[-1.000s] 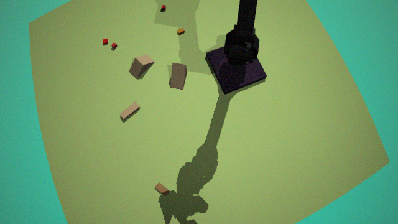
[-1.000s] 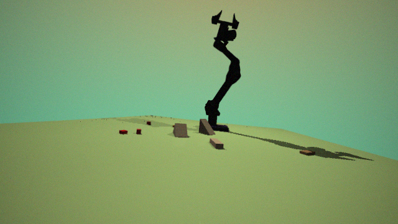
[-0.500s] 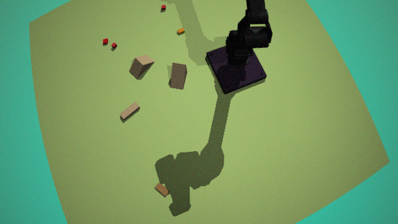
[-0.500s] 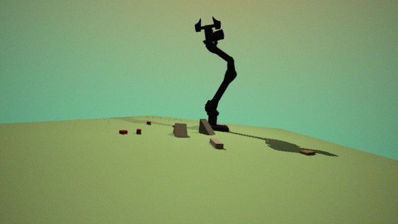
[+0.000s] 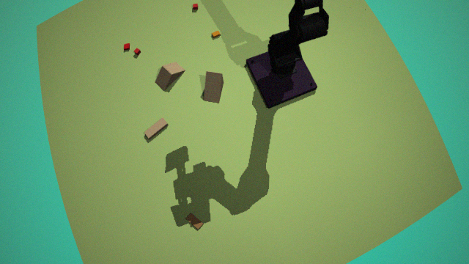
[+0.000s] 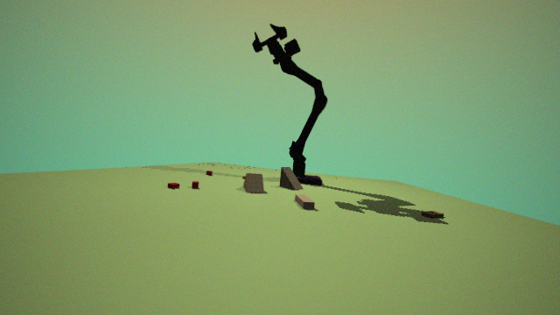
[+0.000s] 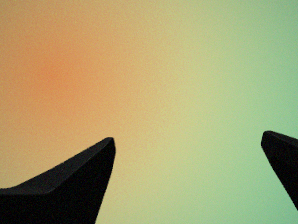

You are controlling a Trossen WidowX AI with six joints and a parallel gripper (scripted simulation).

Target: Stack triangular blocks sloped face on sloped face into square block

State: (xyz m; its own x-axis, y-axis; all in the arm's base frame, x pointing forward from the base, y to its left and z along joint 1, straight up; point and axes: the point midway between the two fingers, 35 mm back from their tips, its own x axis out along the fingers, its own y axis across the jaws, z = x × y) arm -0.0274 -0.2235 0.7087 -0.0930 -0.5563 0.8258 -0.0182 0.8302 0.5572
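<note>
- Gripper (image 6: 268,35) (image 7: 189,141): fingers wide apart, nothing between, high above table (image 5: 330,154) (image 6: 175,245), upper middle of exterior frame.
- Triangular blocks: one (image 5: 170,76) (image 6: 254,183) left of centre in top frame, other (image 5: 213,87) (image 6: 290,178) near it, right, apart, unstacked.
</note>
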